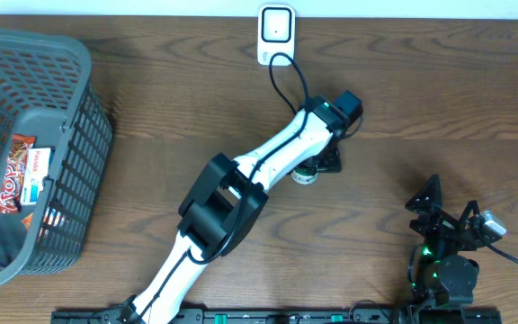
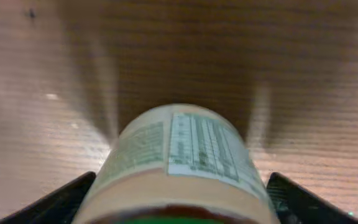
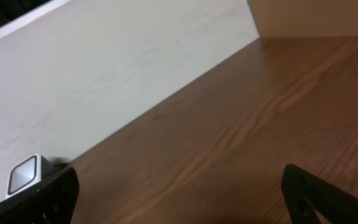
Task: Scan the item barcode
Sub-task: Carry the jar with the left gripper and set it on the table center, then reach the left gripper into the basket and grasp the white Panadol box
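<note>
The item is a small jar [image 1: 305, 175] with a green lid and a printed label, standing on the table near the middle. In the left wrist view the jar [image 2: 185, 155] fills the space between the black fingers [image 2: 67, 196], which flank its sides with a thin gap. My left gripper [image 1: 325, 162] hangs over it, open around the jar. The white scanner [image 1: 276, 32] sits at the table's far edge. My right gripper [image 1: 439, 214] rests at the front right, open and holding nothing. The scanner [image 3: 23, 175] shows at the right wrist view's lower left.
A dark grey mesh basket [image 1: 79, 63] stands at the left edge and holds snack packets [image 1: 23, 171]. A pale wall [image 3: 117, 68] borders the far side of the wooden table.
</note>
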